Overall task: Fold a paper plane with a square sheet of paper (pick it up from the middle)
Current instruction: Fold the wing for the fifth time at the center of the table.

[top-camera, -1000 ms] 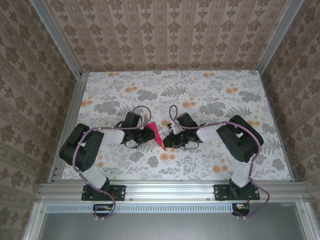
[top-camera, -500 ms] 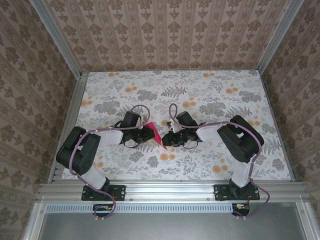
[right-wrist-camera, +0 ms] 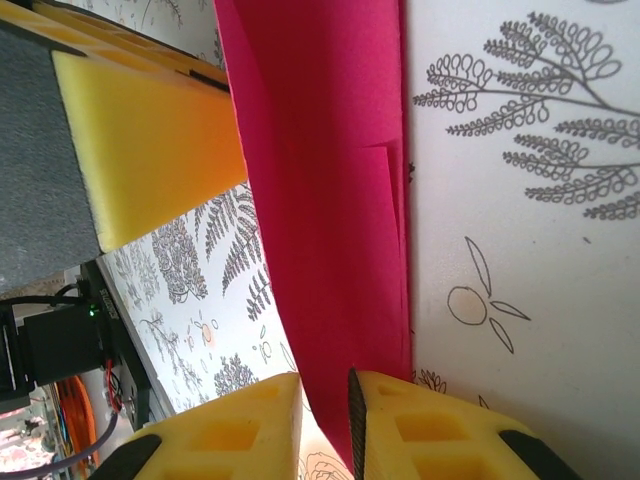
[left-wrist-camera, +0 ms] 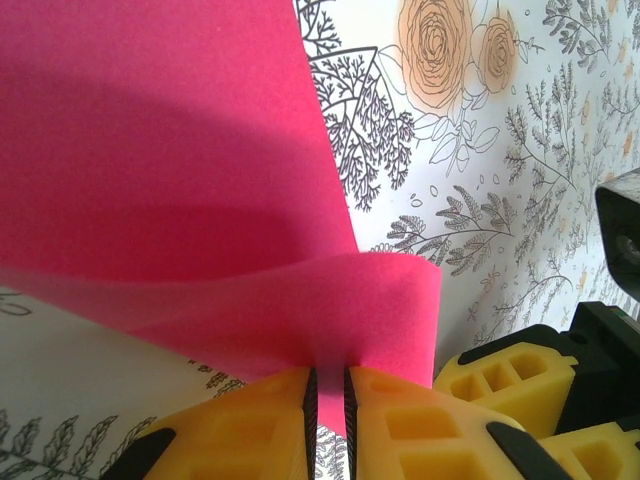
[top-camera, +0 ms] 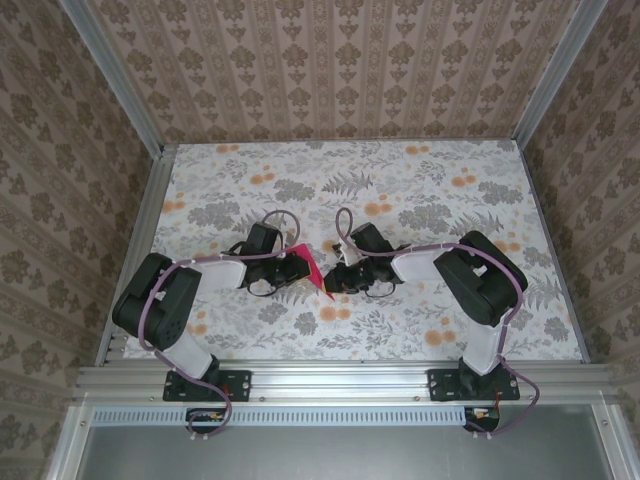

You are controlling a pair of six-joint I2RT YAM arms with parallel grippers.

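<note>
- While our left claw (left-wrist-camera: pixel 327 385), bottom centre of its view, is closed to a slit on the paper (left-wrist-camera: pixel 180 150), that paper bows limply, mid-frame from above.
- Our right claw (right-wrist-camera: pixel 325 400) is slightly open at its other edge likewise; light, floppy, tearable, we judge: grip beside creases.

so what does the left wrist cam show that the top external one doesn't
Left wrist view: the left gripper slightly open at the pink paper sheet, whose edge curls over just above the yellow fingers. Top external view: the left arm and right arm whole, the right gripper meeting the left one at mid-table, the aluminium frame and wallpapered walls. Both: the pink sheet between the two grippers over the floral tabletop.
</note>
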